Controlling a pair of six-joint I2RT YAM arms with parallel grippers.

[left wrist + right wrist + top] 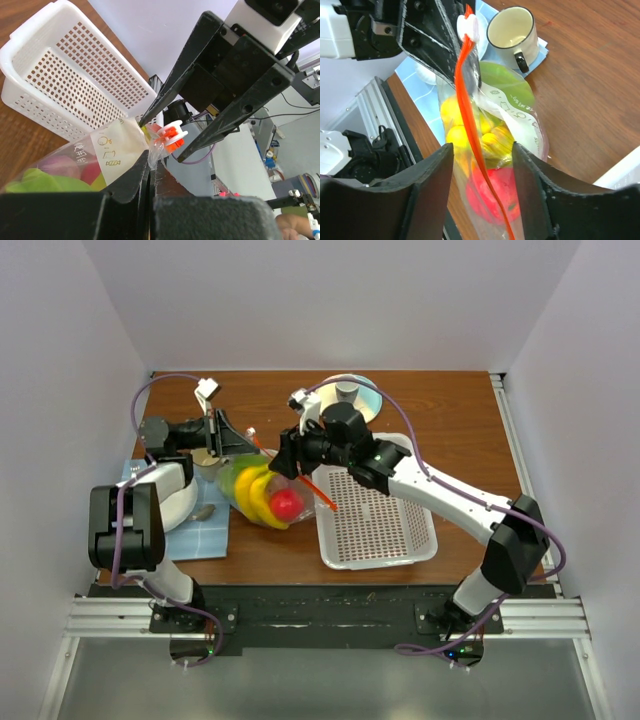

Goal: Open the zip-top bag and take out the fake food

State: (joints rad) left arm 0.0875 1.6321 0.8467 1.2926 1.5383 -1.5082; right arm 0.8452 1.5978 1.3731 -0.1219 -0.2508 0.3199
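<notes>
Right now the bag (pixel 250 502) is just left of the basket (pixel 378 552), between it and the left arm. I can't tell whether its underside rests on the table (pixel 450 430) or hangs clear.

The toy food (pixel 465 137) is all inside the bag:
- The yellow banana bunch (pixel 262 492) is in the middle.
- The red ball (pixel 287 504) is the piece nearest the basket's left wall.
- The green piece (pixel 506 86) is on the side away from the basket, next to the mug (pixel 512 32).

The left claw (pixel 151 162) is clenched on a fold of clear plastic at the corner of the bag's mouth. Its fingers are pressed flat together, just beside the slider (pixel 172 136).

The right claw (pixel 482 150) is released, with its fingers spread wide on either side of the zip strip (pixel 469 115). The strip runs down the gap between them, and I see no contact with either finger. From the left wrist camera, the same claw brackets the slider without touching it.

In the overhead view, one end of the orange strip reaches the basket's left rim. I can't tell whether the bag's mouth is parted.

The mug stands further left of the basket than the bag, at the edge of the blue cloth (pixel 205 538). The spoon (pixel 203 511) lies on that cloth, also left of the basket. Both are apart from the claws.
</notes>
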